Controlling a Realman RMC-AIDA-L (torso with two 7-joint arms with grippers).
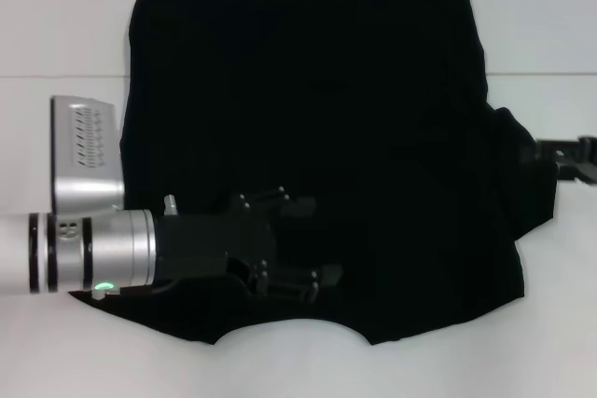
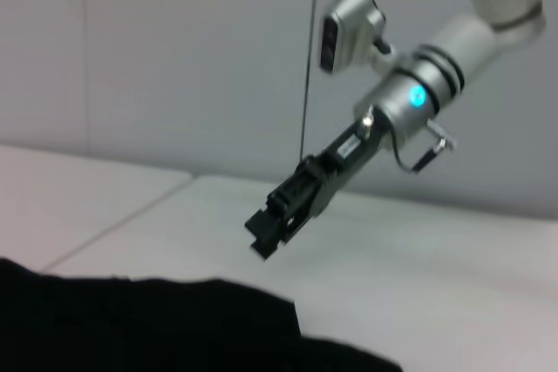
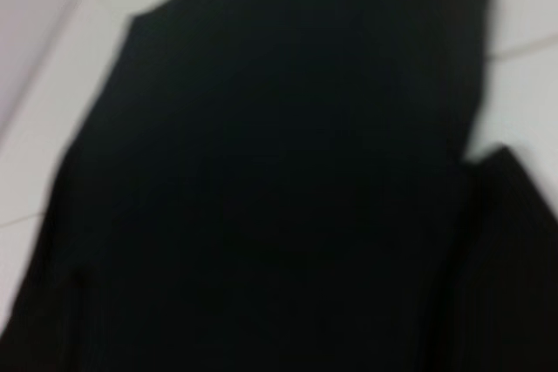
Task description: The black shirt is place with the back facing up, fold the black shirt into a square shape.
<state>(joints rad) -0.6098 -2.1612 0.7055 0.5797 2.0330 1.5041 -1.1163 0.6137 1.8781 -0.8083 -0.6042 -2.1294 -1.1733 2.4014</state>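
The black shirt (image 1: pixel 317 90) lies spread on the white table (image 1: pixel 56 16), plain side up, with no lettering visible. Its edge nearest me is wavy, and a fold of cloth (image 1: pixel 527 184) bunches out on the right side. My left gripper (image 1: pixel 322 240) reaches in from the left and hovers over the shirt's near-left part, open, with nothing visibly between its fingers. My right gripper (image 1: pixel 567 160) sits at the right edge of the head view, just beyond the bunched cloth. The left wrist view shows that right gripper (image 2: pixel 266 234) raised above the table. The shirt (image 3: pixel 279 180) fills the right wrist view.
The left arm's silver wrist and its camera housing (image 1: pixel 86 151) lie over the table to the left of the shirt. A seam line (image 1: pixel 56 75) crosses the white table. A pale wall (image 2: pixel 174 58) stands behind the table.
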